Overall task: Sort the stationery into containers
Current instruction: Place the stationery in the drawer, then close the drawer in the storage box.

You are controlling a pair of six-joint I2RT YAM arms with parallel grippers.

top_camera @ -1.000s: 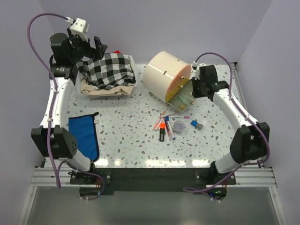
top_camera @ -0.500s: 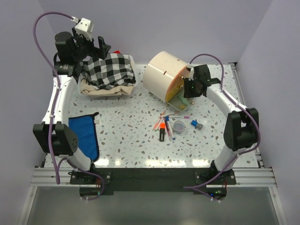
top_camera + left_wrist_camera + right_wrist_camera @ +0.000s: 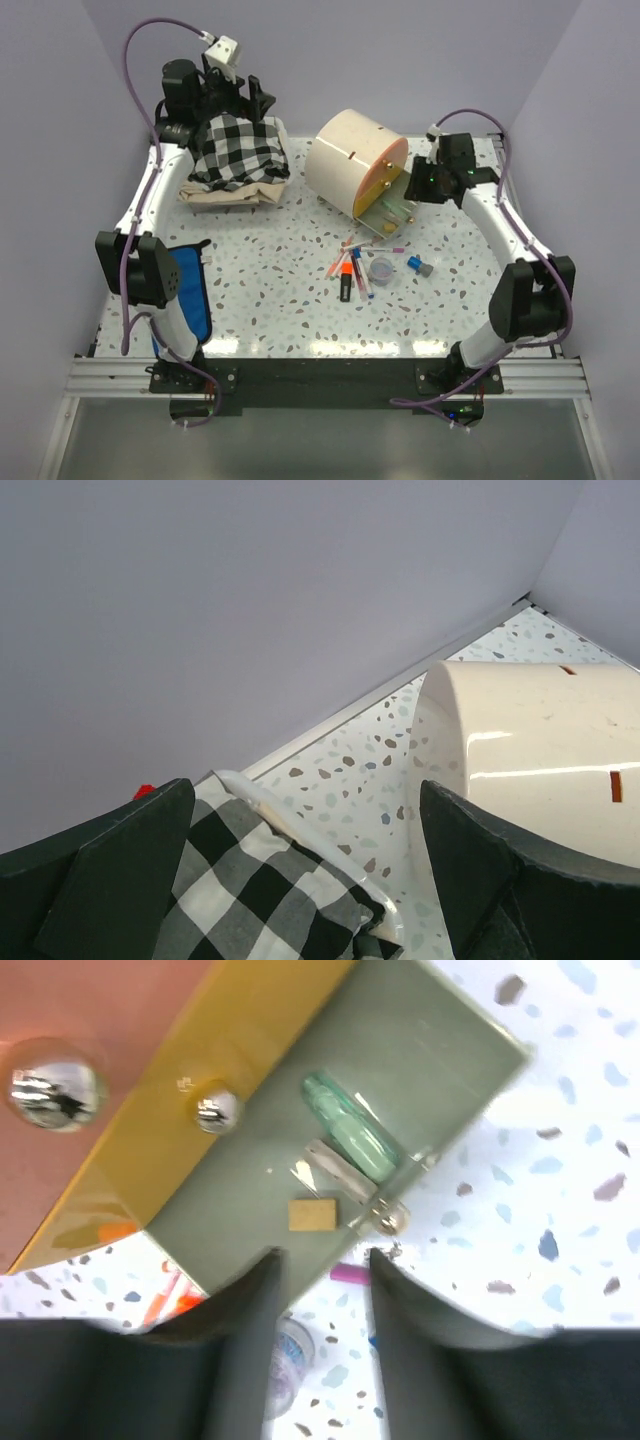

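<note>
The cream drum cabinet (image 3: 345, 160) lies at the back centre, and its green drawer (image 3: 388, 213) is pulled open. In the right wrist view the drawer (image 3: 230, 1200) holds a beige eraser (image 3: 313, 1213), a green tube (image 3: 350, 1132) and a clear piece. My right gripper (image 3: 412, 186) is open and empty, just right of the drawer, also seen in its wrist view (image 3: 322, 1260). Pink, blue and black pens (image 3: 357, 268), an orange highlighter (image 3: 343, 268) and the clear pot (image 3: 381, 268) lie on the table. My left gripper (image 3: 240, 98) is open and empty above the checked cloth (image 3: 250, 890).
The black-and-white checked cloth (image 3: 235, 150) sits on a beige pile at the back left. A blue cloth (image 3: 185, 290) lies at the front left. Small blue and grey pieces (image 3: 418, 266) lie right of the pot. Gold knobs (image 3: 215, 1108) stud the orange drawer fronts.
My left arm has swung right along the back wall, over the checked cloth. My right gripper moved in to the open drawer, then drew back to the right.
</note>
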